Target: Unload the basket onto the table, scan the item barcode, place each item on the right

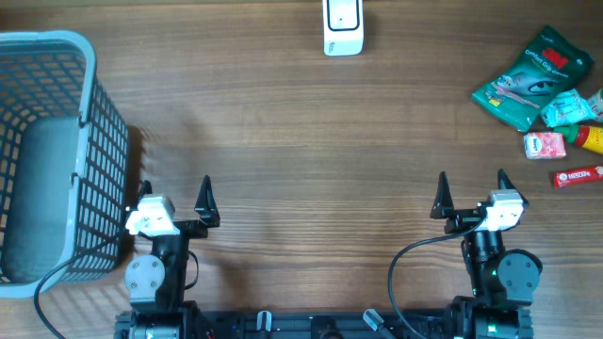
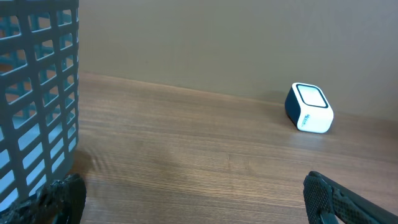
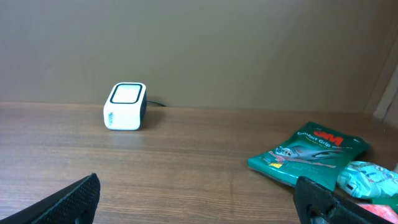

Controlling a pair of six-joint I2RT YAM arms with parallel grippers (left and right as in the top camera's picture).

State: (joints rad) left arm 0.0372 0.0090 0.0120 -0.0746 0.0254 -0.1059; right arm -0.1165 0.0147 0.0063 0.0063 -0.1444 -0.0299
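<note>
At the far desk edge: we are seeing the white scanner (image 1: 342, 26) standing alone, near the middle.
On the right side of the desk (image 1: 311, 141): the items are lying in a loose cluster, namely a green 3M pack (image 1: 532, 75), a pale teal packet (image 1: 568, 106), a small pink pack (image 1: 545, 145) and a red stick sachet (image 1: 578, 176), all well apart from the scanner.
Left side: a grey-blue mesh basket (image 1: 108, 141) is standing just beside our left arm.
Left gripper (image 1: 176, 191): we are holding its jaws wide apart, gripping nothing, over the near part of the desk.
Right gripper (image 1: 471, 184): we are holding its jaws wide apart too, gripping nothing, near the items but touching none.
</note>
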